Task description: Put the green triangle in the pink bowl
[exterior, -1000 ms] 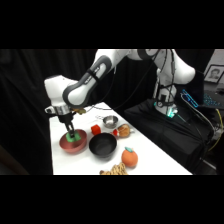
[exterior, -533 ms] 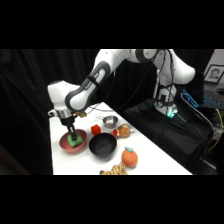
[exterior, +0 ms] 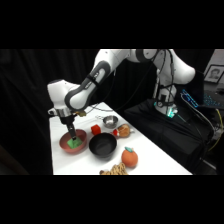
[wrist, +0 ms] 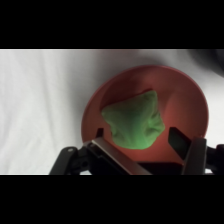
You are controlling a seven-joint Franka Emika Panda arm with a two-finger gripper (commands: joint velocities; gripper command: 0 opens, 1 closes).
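The green triangle (wrist: 134, 125) lies inside the pink bowl (wrist: 187, 95), resting on its floor. In the wrist view my gripper (wrist: 135, 134) straddles the block, one finger on each side, with a small gap showing at the right finger; the fingers stand open. Seen from the side, the gripper (exterior: 73, 139) reaches down into the pink bowl (exterior: 64, 145) at the table's near left, and the green triangle (exterior: 76, 144) shows just beneath it.
A black bowl (exterior: 102, 145) sits right beside the pink one. Behind it are a small red object (exterior: 95, 130), a silver bowl (exterior: 110, 121) and a brownish toy (exterior: 123, 131). An orange fruit toy (exterior: 130, 158) and a tan object (exterior: 114, 171) lie near the front edge.
The gripper has opened and let go of the green triangle in the pink bowl; the arm's forearm swung slightly lower. The other objects have not moved.
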